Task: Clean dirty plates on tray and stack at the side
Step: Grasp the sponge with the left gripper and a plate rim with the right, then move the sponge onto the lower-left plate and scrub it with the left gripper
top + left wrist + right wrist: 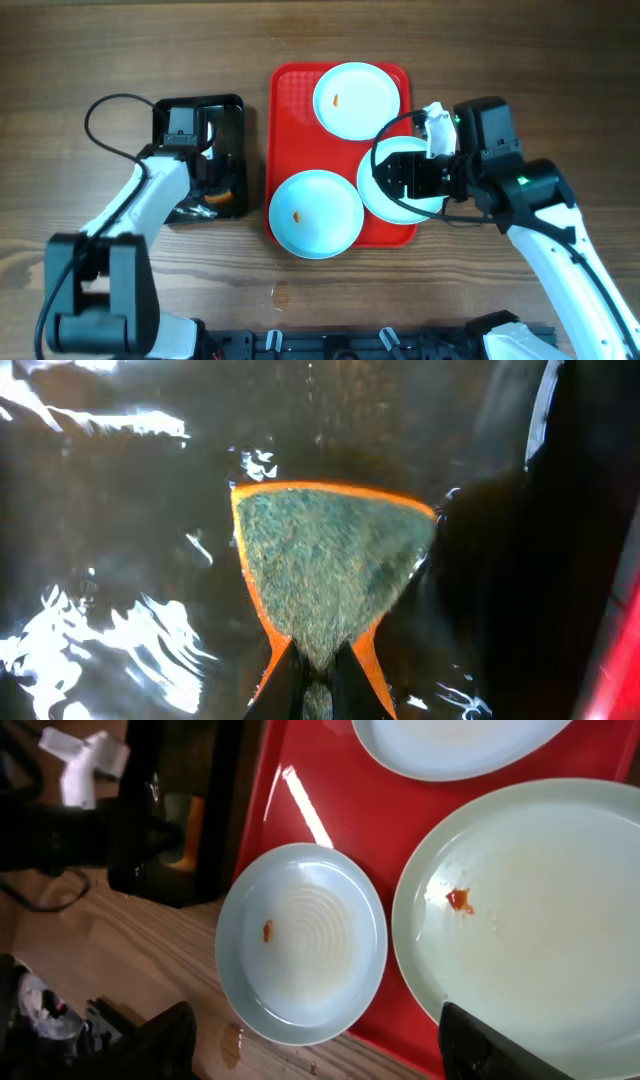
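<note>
The red tray (285, 110) holds three pale plates. One plate (352, 100) sits at its far end and one (315, 213) at its near left, each with a small orange smear. The third plate (372, 195) lies at the right, partly hidden under my right gripper (405, 180). In the right wrist view the gripper (320, 1050) is open wide. Its right finger lies over the rim of the nearest plate (540, 920), which has a red smear. The near-left plate (300, 945) shows between the fingers. My left gripper (318, 685) is shut on a green-and-orange sponge (325, 560) inside the black tray.
A smaller black tray (235, 110) stands left of the red tray, wet and glossy inside (120, 510), with my left arm reaching into it. A small wet spot (278, 293) lies on the wooden table in front of the red tray.
</note>
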`<state>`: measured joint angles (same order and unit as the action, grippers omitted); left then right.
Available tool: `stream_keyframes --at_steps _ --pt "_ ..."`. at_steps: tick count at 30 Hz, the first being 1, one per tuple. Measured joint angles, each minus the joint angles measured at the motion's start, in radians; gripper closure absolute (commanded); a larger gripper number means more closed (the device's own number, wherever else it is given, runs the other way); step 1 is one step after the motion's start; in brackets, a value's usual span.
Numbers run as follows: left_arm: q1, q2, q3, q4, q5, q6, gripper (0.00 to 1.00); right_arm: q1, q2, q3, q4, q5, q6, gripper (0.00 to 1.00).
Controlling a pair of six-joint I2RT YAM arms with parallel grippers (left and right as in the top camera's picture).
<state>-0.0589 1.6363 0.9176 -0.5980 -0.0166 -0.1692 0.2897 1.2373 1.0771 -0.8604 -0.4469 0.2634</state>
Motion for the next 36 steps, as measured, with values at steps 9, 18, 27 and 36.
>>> stream_keyframes --at_steps 9,18,27,36 --pt "0.0 -0.291 0.097 -0.108 0.105 -0.002 0.96 0.144 0.125 -0.035 0.006 0.022 0.01 0.5" --pt "0.0 -0.348 0.098 -0.277 0.288 -0.058 0.96 0.227 0.353 -0.044 0.009 0.108 0.096 0.57" --pt "-0.1 -0.348 0.098 -0.299 0.333 -0.069 0.96 0.233 0.495 -0.051 0.096 0.131 0.198 0.77" --pt "-0.188 -0.293 0.098 -0.274 0.329 -0.083 0.96 0.233 0.498 -0.054 0.205 0.196 0.293 0.92"
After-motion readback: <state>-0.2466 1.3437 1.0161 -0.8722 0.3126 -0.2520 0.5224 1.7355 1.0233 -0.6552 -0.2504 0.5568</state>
